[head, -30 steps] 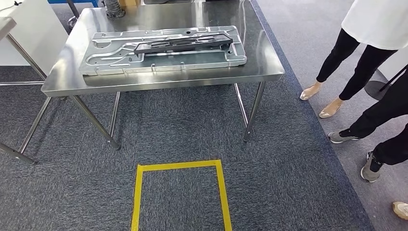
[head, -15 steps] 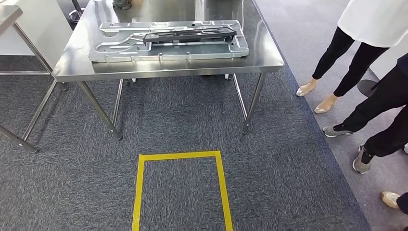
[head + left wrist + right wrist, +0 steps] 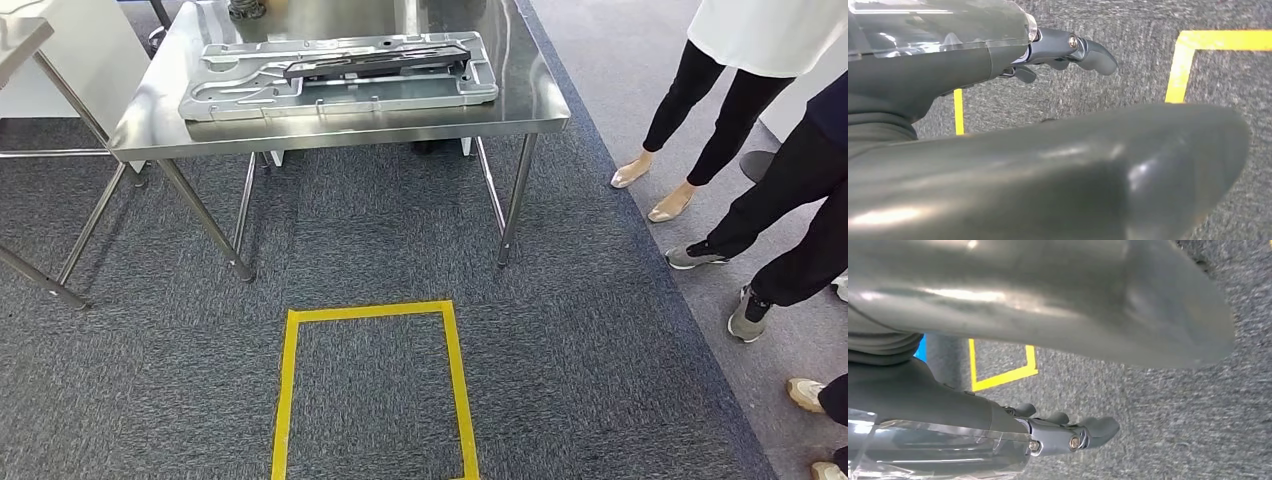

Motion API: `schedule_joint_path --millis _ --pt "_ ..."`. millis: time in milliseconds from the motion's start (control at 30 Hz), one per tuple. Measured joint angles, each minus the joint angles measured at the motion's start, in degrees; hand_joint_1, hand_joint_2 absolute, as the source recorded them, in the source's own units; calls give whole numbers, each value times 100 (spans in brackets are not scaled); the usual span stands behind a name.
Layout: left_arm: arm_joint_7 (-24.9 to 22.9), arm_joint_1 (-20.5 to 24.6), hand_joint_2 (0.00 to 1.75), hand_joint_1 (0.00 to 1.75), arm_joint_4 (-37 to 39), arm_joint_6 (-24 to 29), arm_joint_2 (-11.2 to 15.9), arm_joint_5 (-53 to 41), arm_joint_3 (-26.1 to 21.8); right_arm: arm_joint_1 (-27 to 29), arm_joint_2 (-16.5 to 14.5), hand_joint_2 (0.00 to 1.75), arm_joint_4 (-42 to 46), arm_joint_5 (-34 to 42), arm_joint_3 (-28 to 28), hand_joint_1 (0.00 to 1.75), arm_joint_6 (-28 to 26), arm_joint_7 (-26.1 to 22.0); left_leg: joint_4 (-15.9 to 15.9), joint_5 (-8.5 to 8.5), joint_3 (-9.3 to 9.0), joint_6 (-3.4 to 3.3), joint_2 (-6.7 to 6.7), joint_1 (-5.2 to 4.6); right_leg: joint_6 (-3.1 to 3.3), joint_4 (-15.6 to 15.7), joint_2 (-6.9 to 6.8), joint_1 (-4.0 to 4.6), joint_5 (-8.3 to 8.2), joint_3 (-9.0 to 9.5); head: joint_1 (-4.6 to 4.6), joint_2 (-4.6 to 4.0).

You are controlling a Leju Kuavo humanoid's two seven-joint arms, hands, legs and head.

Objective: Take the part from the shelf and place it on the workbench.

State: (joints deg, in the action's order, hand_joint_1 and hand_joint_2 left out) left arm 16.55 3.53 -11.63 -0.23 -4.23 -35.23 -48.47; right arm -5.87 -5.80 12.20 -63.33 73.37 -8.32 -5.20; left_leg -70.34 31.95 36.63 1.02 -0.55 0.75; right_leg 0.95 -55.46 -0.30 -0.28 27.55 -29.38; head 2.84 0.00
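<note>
A steel workbench (image 3: 535,105) stands ahead of me in the head view. On it lies a large silver pressed-metal panel (image 3: 250,95), and a long black part (image 3: 375,63) rests along the panel's top. My left hand (image 3: 973,65) hangs over the grey carpet, its dark fingers (image 3: 1088,50) stretched out away from the thick thumb (image 3: 1098,170), with nothing in it. My right hand (image 3: 948,410) hangs the same way, its fingers (image 3: 1093,430) straight, and it too holds nothing.
A yellow taped square (image 3: 288,390) marks the carpet in front of me. Two people's legs (image 3: 740,120) and shoes stand at the right beside the workbench. A second table's corner (image 3: 20,35) and slanted steel legs (image 3: 95,215) are at the left.
The whole picture has shifted, so the camera has moved: the workbench and the yellow square now sit higher in the head view. The panel and black part lie as before.
</note>
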Motion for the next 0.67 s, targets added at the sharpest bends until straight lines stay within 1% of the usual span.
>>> schedule_joint_path --millis 33,67,100,133,167,233,267,300,333,367,400,433,467,500,533,567,600,633,667 --pt "0 2 0 0 0 0 5 -4 -1 3 -2 0 -1 30 2 0 5 -69 423 -145 -290 -27 1 -2 -9 -25 1 2 -8 -25 0 0" --pt "0 6 0 0 0 1 11 -11 -1 4 -5 0 -1 61 8 0 13 -128 843 -244 -565 -56 2 -13 -26 -50 2 10 -14 -52 0 0" --pt "-1 9 0 0 0 1 15 -18 -1 4 -8 0 -2 91 16 0 22 -164 1155 -305 -757 -85 3 -24 -50 -69 2 17 -22 -69 -1 0" --pt "-1 10 0 0 0 0 19 -26 -1 2 -10 0 -2 116 27 0 36 -171 1322 -311 -847 -111 3 -36 -76 -87 3 23 -31 -84 -1 0" --pt "-2 8 0 0 0 -2 21 -33 -1 -1 -10 0 -2 137 40 0 54 -159 1363 -303 -852 -131 3 -48 -108 -96 3 27 -43 -97 -1 0" --pt "-2 4 0 0 0 -15 19 -41 -1 -5 -7 87 -2 162 61 0 91 -114 1395 -331 -823 -195 0 -33 -172 -124 8 25 -38 -109 -1 0" --pt "-1 4 0 0 0 -23 19 -44 -2 -4 -4 131 -2 170 69 0 102 -95 1412 -357 -812 -236 -3 -23 -207 -225 13 19 40 -156 -2 0" --pt "0 7 0 0 0 -32 18 -49 -2 -1 -2 175 -2 175 73 0 107 -80 1429 -383 -799 -275 -7 -12 -242 -441 19 11 186 -256 -2 0" --pt "2 8 0 0 0 -38 18 -55 -3 4 0 175 -2 179 76 0 105 -65 1433 -403 -777 -303 -12 -12 -272 -784 26 -4 388 -416 -2 0" --pt "3 5 0 0 0 -43 19 -63 -3 9 -1 175 -3 181 77 0 102 -51 1429 -417 -746 -320 -14 -19 -299 -1199 26 -14 600 -614 -2 0" --pt "4 3 0 0 0 -45 19 -69 -3 17 -1 175 -5 180 78 0 98 -33 1422 -427 -719 -331 -16 -24 -322 -1568 26 -28 744 -786 -2 0" --pt "4 -3 0 0 0 -46 18 -75 -3 28 -2 175 -7 179 78 0 91 1 1411 -434 -698 -337 -18 -28 -348 -1783 25 -44 788 -881 -2 0" --pt "1 -10 0 0 0 -47 17 -81 -3 39 -1 175 -8 177 78 0 81 50 1396 -436 -685 -340 -16 -28 -379 -1756 25 -65 708 -852 -2 0" --pt "-10 -14 44 0 0 -46 15 -85 -3 49 -1 175 -9 175 79 0 71 110 1376 -435 -679 -339 -12 -23 -413 -1484 24 -93 528 -704 -2 0" --pt "-33 -17 87 0 0 -40 14 -87 -4 53 -1 175 -9 173 79 0 63 167 1352 -427 -675 -329 -6 -22 -450 -1053 22 -125 308 -476 -2 0" --pt "-66 -16 131 0 0 -27 15 -85 -5 53 -3 175 -11 173 79 0 66 207 1319 -411 -664 -310 -2 -31 -478 -624 25 -147 167 -259 -2 0" --pt "-107 -13 175 0 0 -3 17 -81 -9 49 -5 175 -14 175 80 0 81 227 1290 -397 -650 -289 2 -45 -461 -311 35 -160 68 -112 -2 0" --pt "-148 -9 175 0 0 30 19 -79 -14 47 -8 175 -16 179 81 0 98 231 1268 -386 -633 -269 4 -62 -443 -150 45 -162 39 -45 -1 0" --pt "-169 -7 175 0 0 48 21 -77 -16 45 -10 175 -18 182 82 0 112 231 1255 -379 -622 -258 5 -74 -422 -113 53 -155 63 -38 -1 0"
